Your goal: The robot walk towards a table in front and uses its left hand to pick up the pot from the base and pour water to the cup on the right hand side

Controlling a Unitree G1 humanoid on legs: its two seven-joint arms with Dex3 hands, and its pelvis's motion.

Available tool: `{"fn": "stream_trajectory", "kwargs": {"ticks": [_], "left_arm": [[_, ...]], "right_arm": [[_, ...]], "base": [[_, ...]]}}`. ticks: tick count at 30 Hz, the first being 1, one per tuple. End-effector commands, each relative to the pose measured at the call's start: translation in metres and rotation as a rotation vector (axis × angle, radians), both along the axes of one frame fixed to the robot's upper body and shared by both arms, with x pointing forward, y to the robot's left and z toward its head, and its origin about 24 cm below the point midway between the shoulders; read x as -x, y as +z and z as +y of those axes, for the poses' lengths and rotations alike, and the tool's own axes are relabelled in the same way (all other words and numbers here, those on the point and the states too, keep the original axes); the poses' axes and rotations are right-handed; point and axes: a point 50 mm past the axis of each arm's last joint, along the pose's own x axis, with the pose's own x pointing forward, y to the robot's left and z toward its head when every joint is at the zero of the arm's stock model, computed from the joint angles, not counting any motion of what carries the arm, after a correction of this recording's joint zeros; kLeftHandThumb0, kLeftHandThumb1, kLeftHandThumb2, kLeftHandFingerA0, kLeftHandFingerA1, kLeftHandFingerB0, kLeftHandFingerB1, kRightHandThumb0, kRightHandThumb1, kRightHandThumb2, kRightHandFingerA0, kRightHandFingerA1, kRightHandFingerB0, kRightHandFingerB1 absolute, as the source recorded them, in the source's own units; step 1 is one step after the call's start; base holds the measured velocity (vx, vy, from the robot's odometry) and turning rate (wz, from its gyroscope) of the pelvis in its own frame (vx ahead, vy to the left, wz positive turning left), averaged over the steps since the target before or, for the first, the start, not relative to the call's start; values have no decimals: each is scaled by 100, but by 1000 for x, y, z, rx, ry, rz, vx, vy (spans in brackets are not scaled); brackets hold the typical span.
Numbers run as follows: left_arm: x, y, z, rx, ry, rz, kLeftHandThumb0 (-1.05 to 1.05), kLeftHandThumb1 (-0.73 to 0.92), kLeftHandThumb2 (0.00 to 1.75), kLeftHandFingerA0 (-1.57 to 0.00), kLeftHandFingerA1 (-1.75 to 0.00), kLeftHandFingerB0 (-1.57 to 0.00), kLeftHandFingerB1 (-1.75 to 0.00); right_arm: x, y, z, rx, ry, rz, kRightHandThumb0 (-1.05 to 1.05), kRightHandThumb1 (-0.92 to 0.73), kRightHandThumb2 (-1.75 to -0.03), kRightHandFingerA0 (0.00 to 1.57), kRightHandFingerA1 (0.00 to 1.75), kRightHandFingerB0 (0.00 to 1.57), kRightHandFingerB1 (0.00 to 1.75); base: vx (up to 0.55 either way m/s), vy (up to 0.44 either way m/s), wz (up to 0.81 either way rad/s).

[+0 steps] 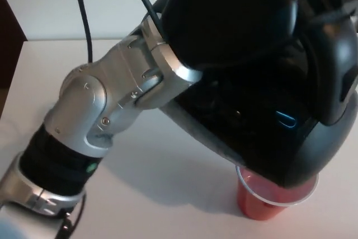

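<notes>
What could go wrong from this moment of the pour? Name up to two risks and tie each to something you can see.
1. The tilted pot hides most of the red cup's mouth, so the robot's head camera may miss an overfill or a stream landing outside.
2. The pot's lower edge looks very close to the cup's rim; a further dip by the left hand could knock over the light cup on the white table.
</notes>
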Motion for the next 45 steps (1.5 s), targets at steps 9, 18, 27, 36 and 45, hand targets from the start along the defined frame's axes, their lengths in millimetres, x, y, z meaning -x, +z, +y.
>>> {"fn": "stream_trajectory", "kwargs": {"ticks": [9, 18, 27, 36, 45], "left_arm": [[-74, 9, 126, 1013, -138, 1055, -3, 78, 71, -107, -141, -85, -99], [-70, -26, 150, 1069, -96, 1127, -8, 78, 73, -101, -148, -84, -98], [-68, -51, 170, 1193, -66, 1196, 0, 82, 76, -99, -171, -75, -120], [-67, -112, 198, 1483, -38, 1403, -3, 71, 82, -96, -155, -82, -104], [-62, -149, 191, 1584, -65, 1545, -7, 68, 79, -97, -153, -85, -100]], "right_arm": [[34, -15, -3, 29, 17, 73, -48, -70, -61, 65, 66, 49, 47], [68, -30, -2, 21, 11, 176, -47, -70, -61, 64, 63, 49, 46], [87, -36, -2, -14, 4, 219, -47, -69, -60, 58, 63, 45, 46], [100, -40, -1, -33, 4, 267, -48, -70, -60, 56, 63, 47, 49], [100, -41, -1, -58, -37, 266, -47, -67, -59, 57, 63, 48, 50]], "base": [[0, 0, 0], [0, 0, 0], [0, 0, 0], [0, 0, 0], [0, 0, 0]]}}
